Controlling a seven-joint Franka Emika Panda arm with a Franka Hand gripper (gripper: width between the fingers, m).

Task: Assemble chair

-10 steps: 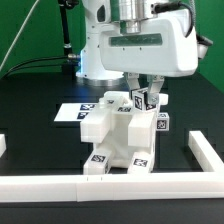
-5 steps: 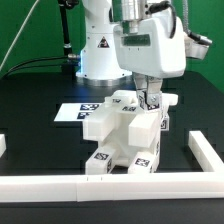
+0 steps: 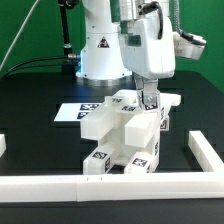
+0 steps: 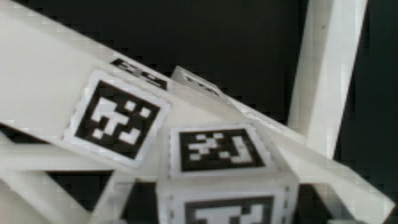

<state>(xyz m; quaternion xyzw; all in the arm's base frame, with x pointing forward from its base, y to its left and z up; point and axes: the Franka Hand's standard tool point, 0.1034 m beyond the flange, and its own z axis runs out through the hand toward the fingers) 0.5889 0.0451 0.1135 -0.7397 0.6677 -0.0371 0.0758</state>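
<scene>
On the black counter (image 3: pixel 40 135), the part-built chair (image 3: pixel 120 140) stands directly beneath the claw (image 3: pixel 148 99), which reaches its top rear from above. Claw spread or pinching: pinching.

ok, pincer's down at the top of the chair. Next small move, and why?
Probably opening the pincer to let go. The pincer is low at the top of the chair, toward the exterior view's right, and the wrist view shows tagged faces very close. It grips a tagged block.
</scene>
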